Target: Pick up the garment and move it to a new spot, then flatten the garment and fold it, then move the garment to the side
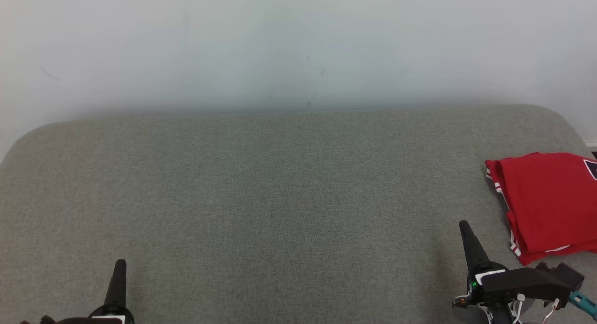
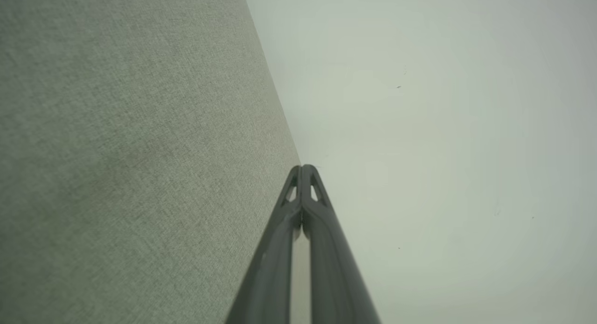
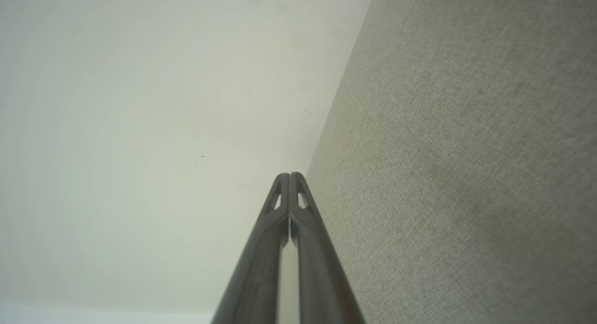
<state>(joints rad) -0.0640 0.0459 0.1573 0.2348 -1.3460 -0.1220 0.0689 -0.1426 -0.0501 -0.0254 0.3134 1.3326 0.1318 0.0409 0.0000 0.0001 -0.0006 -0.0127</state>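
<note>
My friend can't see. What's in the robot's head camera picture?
A folded red garment lies at the right edge of a grey fabric surface. The left gripper and right gripper, both shut and empty, point up near the bottom corners.

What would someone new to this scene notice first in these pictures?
The folded bright red garment with white trim stands out, lying at the right edge of the wide grey fabric surface. Both dark grippers are shut and empty: the left gripper at lower left, the right gripper near the garment, not touching it.
</note>
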